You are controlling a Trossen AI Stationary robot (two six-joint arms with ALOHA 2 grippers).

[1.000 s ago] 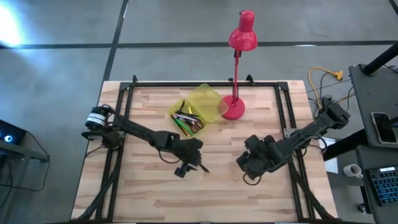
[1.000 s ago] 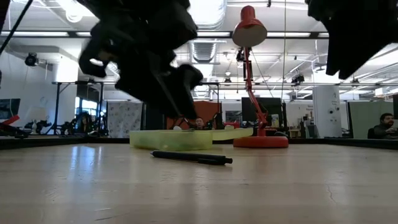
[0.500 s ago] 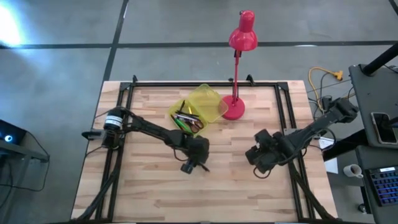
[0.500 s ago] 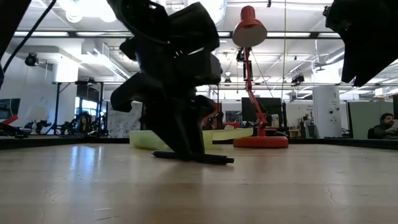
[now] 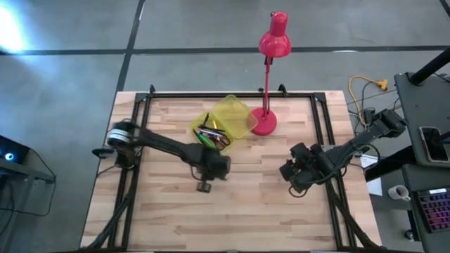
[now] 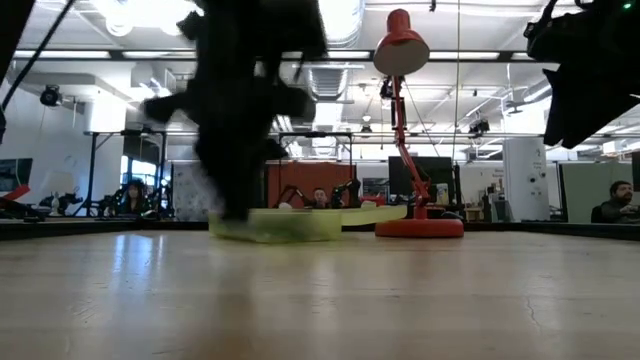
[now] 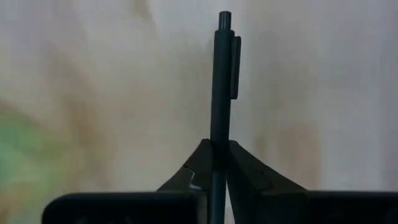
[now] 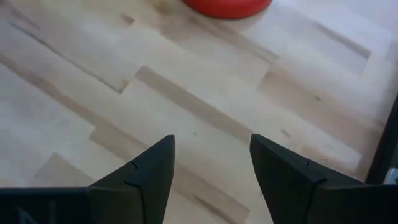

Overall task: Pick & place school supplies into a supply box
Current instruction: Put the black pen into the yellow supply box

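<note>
The left pincer [image 7: 217, 163] has its fingers pressed tight on a dark pen [image 7: 221, 81], gripping it low on the barrel so the clip end sticks well out in front. From above, that pincer [image 5: 206, 184] sits over the middle of the desk [image 5: 169, 225], just short of the supply box [image 5: 223, 125], which lies open toward the far edge with pens and pencils already inside.

To my eye the carry is what matters now: keep the squeeze firm, turn the pen to run along the box's length, and let go low over the open tray, not the lid.

The right pincer [image 8: 211, 163] waits near the right edge, fingers wide, with the red lamp [image 5: 268, 70] beyond it.
</note>
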